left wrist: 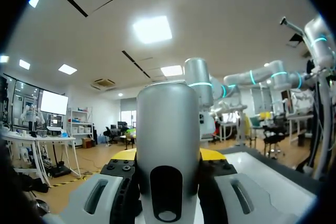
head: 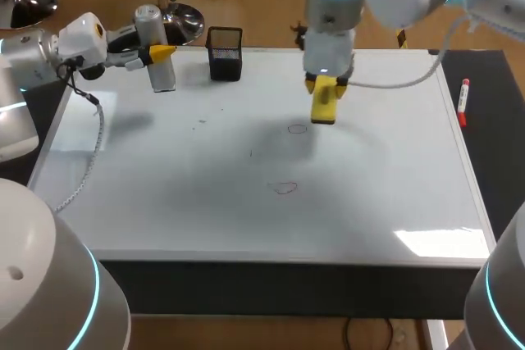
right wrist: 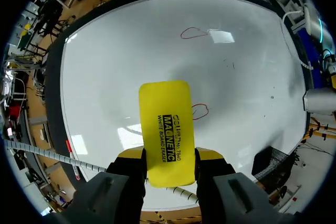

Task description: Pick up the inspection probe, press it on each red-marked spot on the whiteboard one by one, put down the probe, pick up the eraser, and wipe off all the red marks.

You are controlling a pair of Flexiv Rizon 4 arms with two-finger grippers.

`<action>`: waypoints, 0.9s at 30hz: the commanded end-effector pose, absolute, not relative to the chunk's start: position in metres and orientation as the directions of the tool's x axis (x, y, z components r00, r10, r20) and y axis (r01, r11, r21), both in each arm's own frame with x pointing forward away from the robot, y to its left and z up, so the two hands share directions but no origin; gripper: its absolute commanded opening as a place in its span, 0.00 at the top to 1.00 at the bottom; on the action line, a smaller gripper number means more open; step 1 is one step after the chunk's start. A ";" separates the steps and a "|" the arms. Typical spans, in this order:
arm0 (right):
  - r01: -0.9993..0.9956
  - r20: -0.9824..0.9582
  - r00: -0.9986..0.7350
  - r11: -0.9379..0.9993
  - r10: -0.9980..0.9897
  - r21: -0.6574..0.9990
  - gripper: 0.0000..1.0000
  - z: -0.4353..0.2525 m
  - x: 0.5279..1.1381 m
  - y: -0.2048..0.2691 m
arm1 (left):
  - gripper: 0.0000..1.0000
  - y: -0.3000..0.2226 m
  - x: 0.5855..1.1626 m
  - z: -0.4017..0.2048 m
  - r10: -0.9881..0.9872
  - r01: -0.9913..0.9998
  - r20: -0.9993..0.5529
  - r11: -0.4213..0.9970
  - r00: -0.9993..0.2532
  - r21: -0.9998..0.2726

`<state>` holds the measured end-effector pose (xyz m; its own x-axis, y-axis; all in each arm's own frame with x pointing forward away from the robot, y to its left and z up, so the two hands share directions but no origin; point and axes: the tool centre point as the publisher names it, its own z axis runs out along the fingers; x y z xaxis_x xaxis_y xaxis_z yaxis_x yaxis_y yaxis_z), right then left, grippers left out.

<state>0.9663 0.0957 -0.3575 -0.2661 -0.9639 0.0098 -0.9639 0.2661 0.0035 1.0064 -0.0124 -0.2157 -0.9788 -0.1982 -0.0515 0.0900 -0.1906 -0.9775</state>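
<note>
The inspection probe (left wrist: 168,129), a silver cylinder, is gripped between the two fingers of the left gripper (left wrist: 168,157); the jaws are closed narrowly on its body from both sides. It is held upright at the back left corner of the whiteboard (head: 164,194). Its lower end hangs well clear of the whiteboard.

The yellow eraser (right wrist: 165,129) is clamped by the right gripper (right wrist: 169,158), with the jaws pressed on its two long edges. It is held over the middle part of the whiteboard, toward the back edge. A soft shadow is seen on the whiteboard under the yellow eraser, so it seems to be lifted a little.

Two small loops are drawn on the whiteboard: one red mark (head: 297,129) is just beside the yellow eraser, and another red mark (head: 284,188) is nearer to the whiteboard's front edge. A black mesh holder (head: 225,55) stands at the whiteboard's back edge, just beside the inspection probe. A red marker (head: 463,102) lies off the whiteboard, beside its right edge.
</note>
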 end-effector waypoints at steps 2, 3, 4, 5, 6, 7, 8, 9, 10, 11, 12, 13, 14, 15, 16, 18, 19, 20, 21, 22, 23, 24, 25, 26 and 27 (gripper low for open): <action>-0.968 -0.004 -0.250 0.250 -0.968 0.004 1.00 -0.369 0.960 0.115 | 1.00 -0.013 1.004 -0.214 -0.205 0.092 -0.053 -0.188 -0.977 -0.978; -0.966 -0.025 -0.259 0.259 -0.966 0.009 1.00 -0.370 0.959 0.118 | 1.00 -0.013 1.004 -0.214 -0.205 0.092 -0.053 -0.188 -0.977 -0.978; -0.968 -0.030 -0.251 0.251 -0.968 0.011 1.00 -0.372 0.958 0.122 | 1.00 -0.013 1.004 -0.214 -0.205 0.092 -0.053 -0.188 -0.977 -0.978; -0.970 -0.040 -0.243 0.243 -0.969 0.019 1.00 -0.374 0.957 0.128 | 1.00 -0.013 1.004 -0.214 -0.205 0.092 -0.053 -0.188 -0.977 -0.978; -0.972 -0.049 -0.235 0.234 -0.971 0.025 1.00 -0.376 0.956 0.133 | 1.00 -0.013 1.004 -0.214 -0.205 0.092 -0.053 -0.188 -0.977 -0.978; -0.974 -0.056 -0.226 0.225 -0.972 0.031 1.00 -0.378 0.955 0.138 | 1.00 -0.013 1.004 -0.214 -0.205 0.092 -0.053 -0.188 -0.977 -0.978; -0.974 -0.060 -0.223 0.221 -0.973 0.038 1.00 -0.381 0.955 0.142 | 1.00 -0.013 1.004 -0.214 -0.205 0.092 -0.053 -0.188 -0.977 -0.978; -0.975 -0.066 -0.220 0.218 -0.973 0.044 1.00 -0.384 0.955 0.146 | 1.00 -0.013 1.004 -0.214 -0.205 0.092 -0.053 -0.188 -0.977 -0.978; -0.976 -0.075 -0.215 0.212 -0.974 0.053 1.00 -0.386 0.955 0.150 | 1.00 -0.013 1.004 -0.214 -0.205 0.092 -0.053 -0.188 -0.977 -0.978; -0.977 -0.078 -0.211 0.207 -0.974 0.059 1.00 -0.389 0.954 0.154 | 1.00 -0.013 1.004 -0.214 -0.205 0.092 -0.053 -0.188 -0.977 -0.978; -0.977 -0.080 -0.206 0.201 -0.975 0.065 1.00 -0.391 0.954 0.157 | 1.00 -0.013 1.004 -0.214 -0.205 0.092 -0.053 -0.188 -0.977 -0.978; -0.978 -0.086 -0.202 0.196 -0.976 0.074 1.00 -0.393 0.953 0.160 | 1.00 -0.013 1.004 -0.214 -0.205 0.092 -0.053 -0.188 -0.977 -0.978; -0.979 -0.085 -0.196 0.189 -0.977 0.081 1.00 -0.396 0.953 0.163 | 1.00 -0.013 1.004 -0.214 -0.205 0.092 -0.053 -0.188 -0.977 -0.978; -0.979 -0.083 -0.193 0.185 -0.978 0.089 1.00 -0.398 0.952 0.165 | 1.00 -0.013 1.004 -0.214 -0.205 0.092 -0.053 -0.188 -0.977 -0.978; -0.978 -0.088 -0.192 0.183 -0.978 0.098 1.00 -0.400 0.952 0.166 | 1.00 -0.013 1.004 -0.214 -0.205 0.092 -0.053 -0.188 -0.977 -0.978; -0.978 -0.090 -0.190 0.181 -0.978 0.100 1.00 -0.402 0.953 0.168 | 1.00 -0.013 1.004 -0.214 -0.205 0.092 -0.053 -0.188 -0.977 -0.978; -0.978 -0.090 -0.189 0.180 -0.978 0.102 1.00 -0.403 0.953 0.169 | 1.00 -0.013 1.004 -0.214 -0.205 0.092 -0.053 -0.188 -0.977 -0.978; -0.979 -0.091 -0.187 0.178 -0.978 0.104 1.00 -0.404 0.954 0.169 | 1.00 -0.013 1.004 -0.214 -0.205 0.092 -0.053 -0.188 -0.977 -0.978; -0.979 -0.091 -0.187 0.177 -0.978 0.106 1.00 -0.405 0.954 0.169 | 1.00 -0.013 1.004 -0.214 -0.205 0.092 -0.053 -0.188 -0.977 -0.978; -0.978 -0.090 -0.186 0.176 -0.978 0.107 1.00 -0.405 0.955 0.169 | 1.00 -0.013 1.004 -0.214 -0.205 0.092 -0.053 -0.188 -0.977 -0.978; -0.979 -0.089 -0.183 0.173 -0.979 0.109 1.00 -0.406 0.956 0.168 | 1.00 -0.013 1.004 -0.214 -0.205 0.092 -0.053 -0.188 -0.977 -0.978; -0.979 -0.087 -0.183 0.173 -0.979 0.110 1.00 -0.407 0.956 0.168 | 1.00 -0.013 1.004 -0.214 -0.205 0.092 -0.053 -0.188 -0.977 -0.978; -0.979 -0.086 -0.183 0.173 -0.979 0.110 1.00 -0.407 0.957 0.168 | 1.00 -0.013 1.004 -0.214 -0.205 0.092 -0.053 -0.188 -0.977 -0.978; -0.979 -0.085 -0.182 0.173 -0.980 0.111 1.00 -0.407 0.957 0.167 | 1.00 -0.013 1.004 -0.214 -0.205 0.092 -0.053 -0.188 -0.977 -0.978; -0.979 -0.084 -0.182 0.173 -0.980 0.112 1.00 -0.408 0.957 0.167 | 1.00 -0.013 1.004 -0.214 -0.205 0.092 -0.053 -0.188 -0.977 -0.978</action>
